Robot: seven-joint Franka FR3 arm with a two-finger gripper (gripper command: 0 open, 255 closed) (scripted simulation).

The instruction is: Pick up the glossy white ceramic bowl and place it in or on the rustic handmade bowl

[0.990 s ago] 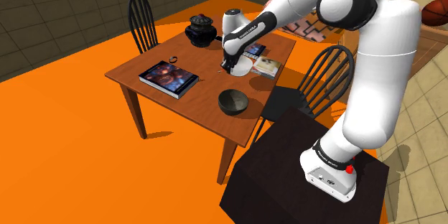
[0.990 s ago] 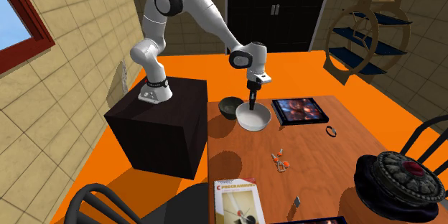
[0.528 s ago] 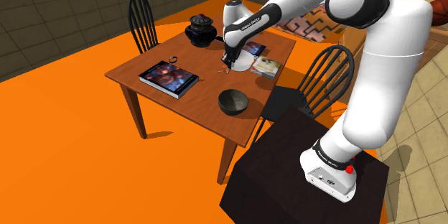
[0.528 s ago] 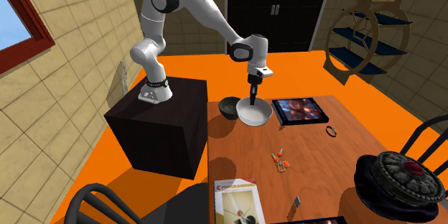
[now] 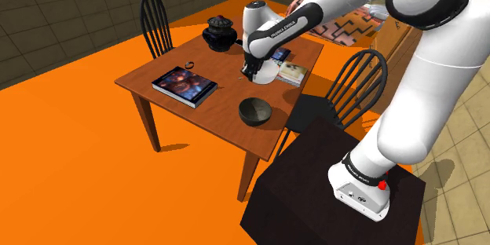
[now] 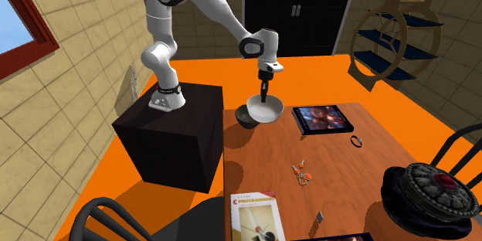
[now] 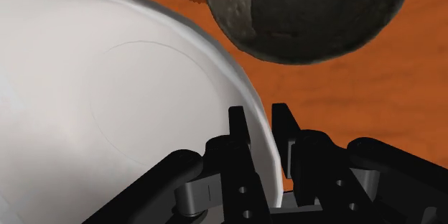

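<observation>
The white bowl [image 7: 108, 115] hangs from my end effector [image 7: 260, 115], which is closed narrow on its rim, one finger inside the wall and one outside. It looks clear of the bench [image 5: 216, 104], over the side nearest my stand. The bowl is smooth and glossy, round and shallow, with a faint ring marking its flat floor.

The dark bowl [image 7: 309, 11] stands just beyond the pinched rim, ahead of my fingertips, while the white bowl's hollow lies to the other side of them. So I judge the coming move must carry the bowl's middle, not my fingers, over the dark one.

That dark bowl is rough, mottled grey-brown and uneven at the lip. It looks the narrower of the two, so the white bowl would likely rest on it.
</observation>
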